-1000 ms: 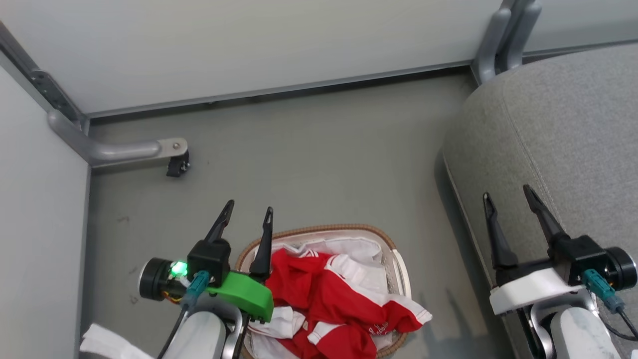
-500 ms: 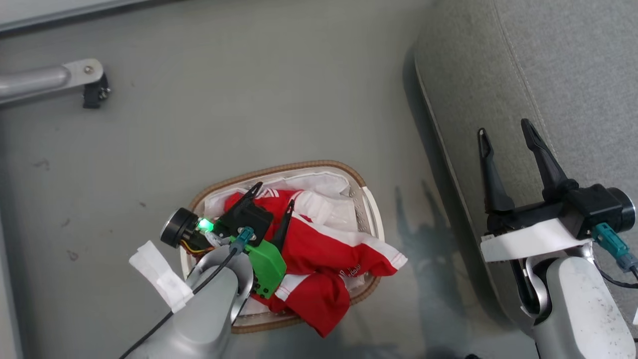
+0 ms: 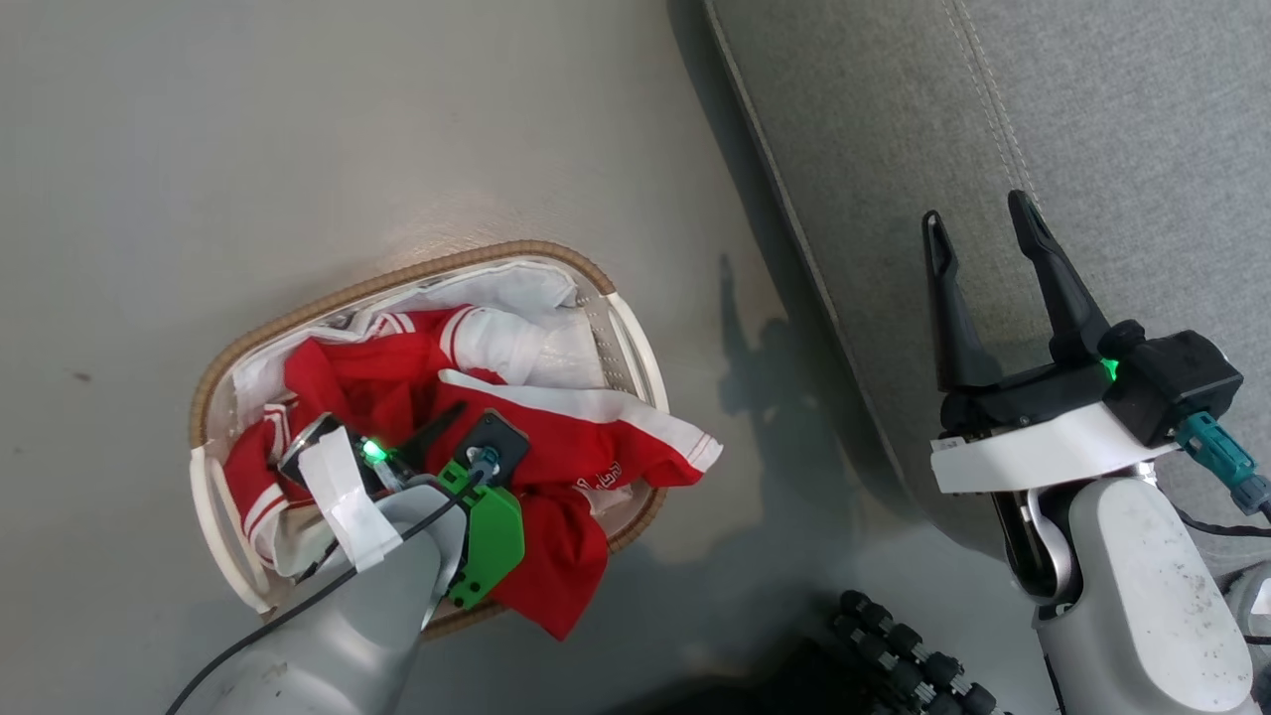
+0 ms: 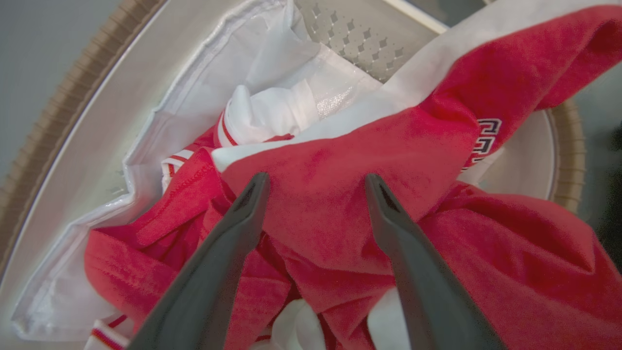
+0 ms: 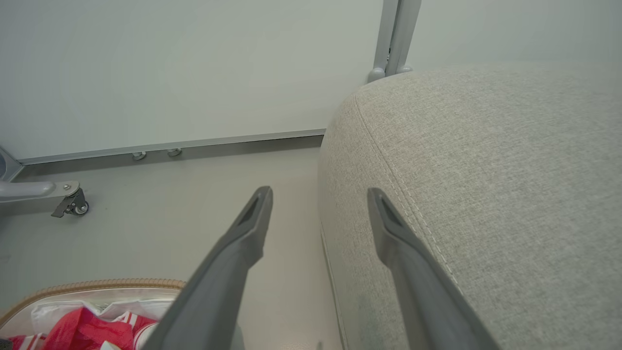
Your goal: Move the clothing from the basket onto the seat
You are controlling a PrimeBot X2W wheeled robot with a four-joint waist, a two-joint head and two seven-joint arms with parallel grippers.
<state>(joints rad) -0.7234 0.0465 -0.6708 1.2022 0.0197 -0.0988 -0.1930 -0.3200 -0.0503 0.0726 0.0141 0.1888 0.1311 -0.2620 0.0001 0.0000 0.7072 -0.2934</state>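
Left hand, spread open, hangs over crumpled red clothing (white-striped, lettered) in the basket.

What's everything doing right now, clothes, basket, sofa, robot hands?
Clothes, crumpled in the basket, one piece hanging over its rim.
Basket, upright on the floor, holding clothes.
Sofa, no clothes on the part shown.
Left gripper, open, tips at the red cloth, gripping nothing.
Right gripper, open, empty, above the sofa's edge.

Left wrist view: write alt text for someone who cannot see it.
The left gripper, jaws spread open, aims at crumpled red clothing with white trim, piled in the basket over a white liner.
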